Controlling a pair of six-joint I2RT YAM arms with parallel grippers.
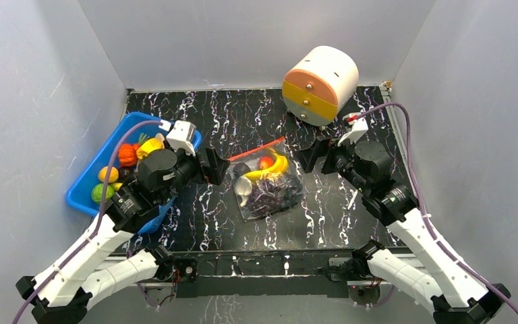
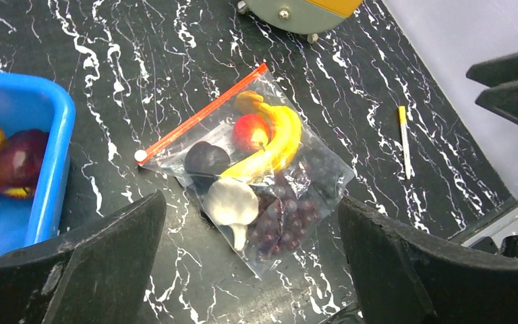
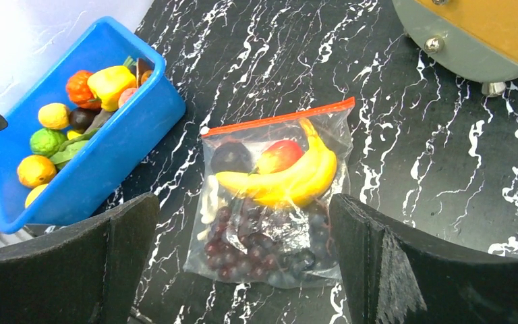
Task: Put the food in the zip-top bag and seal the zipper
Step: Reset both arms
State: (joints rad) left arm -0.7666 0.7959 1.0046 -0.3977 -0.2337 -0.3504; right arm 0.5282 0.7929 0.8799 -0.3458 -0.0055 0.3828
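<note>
The zip-top bag (image 1: 268,181) lies flat on the black marbled table (image 1: 243,223), and everything else is placed from it. Inside it are a yellow banana (image 2: 280,145), a red apple-like piece (image 2: 251,131) tucked into the banana's inner curve, a dark round piece (image 2: 206,158), a white piece (image 2: 231,202) and a bunch of purple grapes (image 3: 263,246) filling the bag's near, closed end. The zipper (image 3: 276,116) runs as 1 straight orange-red strip along the bag's far edge, with a small white tab (image 2: 139,156) at its left end. The strip looks flat and closed, though I cannot tell whether it is pressed shut along its whole length. The left gripper (image 1: 214,166) hovers just left of the bag, its 2 fingers spread wide and holding nothing. The right gripper (image 1: 312,156) hovers just right of the bag's far corner, also spread wide and empty. Neither touches the bag. Well to the left of the bag, beyond the left gripper, a blue bin (image 3: 121,155) holds more food (image 3: 111,81): orange, yellow, green and dark pieces. Beyond the bag's zipper edge and to the right stands a round drawer unit (image 1: 319,84) with orange and yellow fronts. A thin white stick (image 2: 403,138) with a yellow tip lies on the table to the right of the bag, apart from it.
</note>
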